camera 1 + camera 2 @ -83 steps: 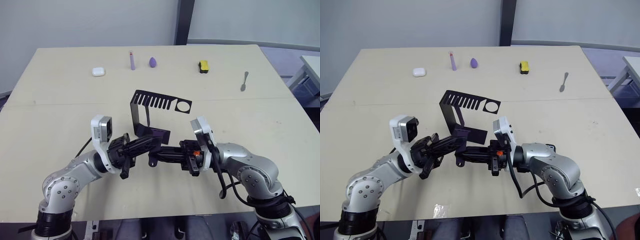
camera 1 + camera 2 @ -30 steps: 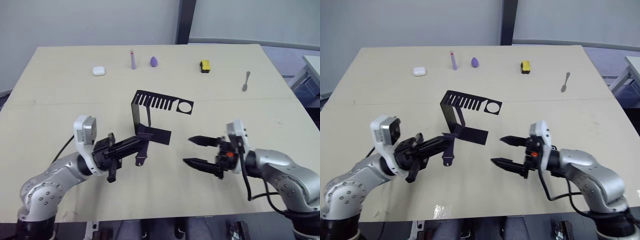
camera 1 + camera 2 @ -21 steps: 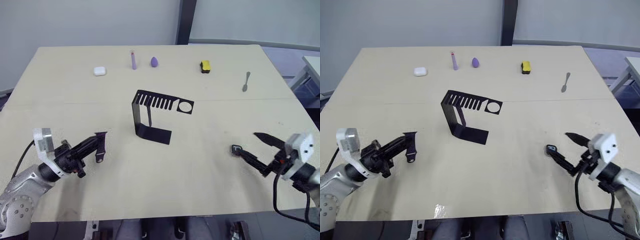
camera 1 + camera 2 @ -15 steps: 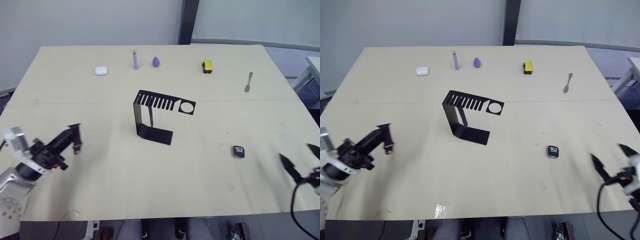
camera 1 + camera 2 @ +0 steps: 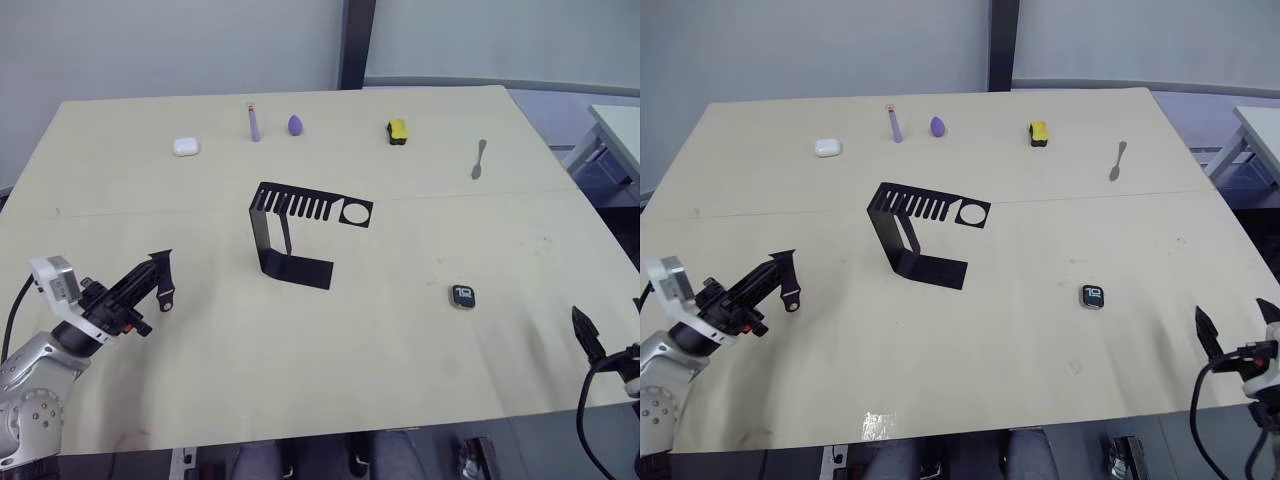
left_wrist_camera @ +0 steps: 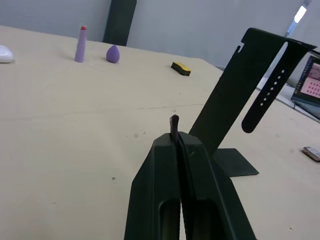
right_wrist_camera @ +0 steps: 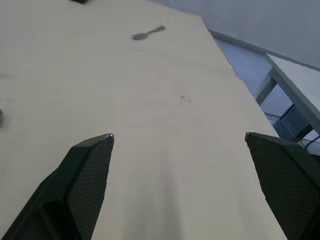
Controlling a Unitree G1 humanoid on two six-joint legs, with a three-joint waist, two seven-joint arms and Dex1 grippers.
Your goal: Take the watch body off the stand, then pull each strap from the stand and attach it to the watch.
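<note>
The black stand (image 5: 268, 233) sits mid-table, and one dark strap (image 6: 270, 85) with holes hangs from its top plate. The watch body (image 5: 462, 296) lies flat on the table to the right of the stand, with no strap on it. My left gripper (image 5: 157, 264) hovers low over the table's left side, shut on the other strap (image 5: 165, 289), which dangles from its fingertips; its end pokes up between the fingers (image 6: 173, 125). My right gripper (image 5: 1237, 325) is at the table's front right corner, open and empty, well clear of the watch body.
Along the far edge lie a white earbud case (image 5: 185, 146), a purple tube (image 5: 253, 122), a purple egg shape (image 5: 296, 124), a yellow-and-black block (image 5: 397, 130) and a spoon (image 5: 479, 158). The table's right edge drops off beside my right gripper.
Both arms swung out from the middle to the table's sides. The right gripper opened and drew back. The left kept its strap.
</note>
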